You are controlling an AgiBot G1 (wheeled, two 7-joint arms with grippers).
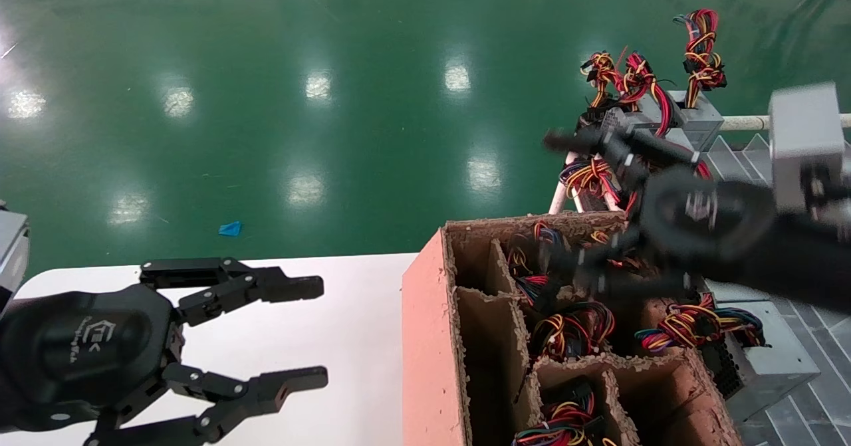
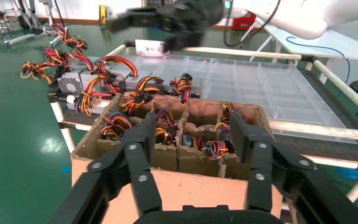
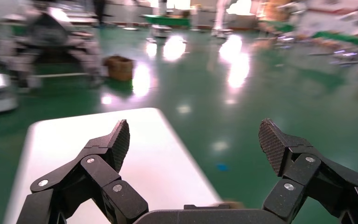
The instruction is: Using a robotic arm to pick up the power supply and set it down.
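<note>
Two hands show in the head view, both open and holding nothing. At right of frame the right hand [image 1: 572, 200] hangs blurred over the divided cardboard box [image 1: 432, 339], whose cells hold wire bundles. At lower left the left hand [image 1: 312, 333] rests idle over the white tabletop [image 1: 359, 300]. One power supply [image 1: 764, 359] lies just beside the box, at lower right.

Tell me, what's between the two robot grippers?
In the head view, bare white table and the cardboard box's pink wall lie between left gripper and right gripper.
</note>
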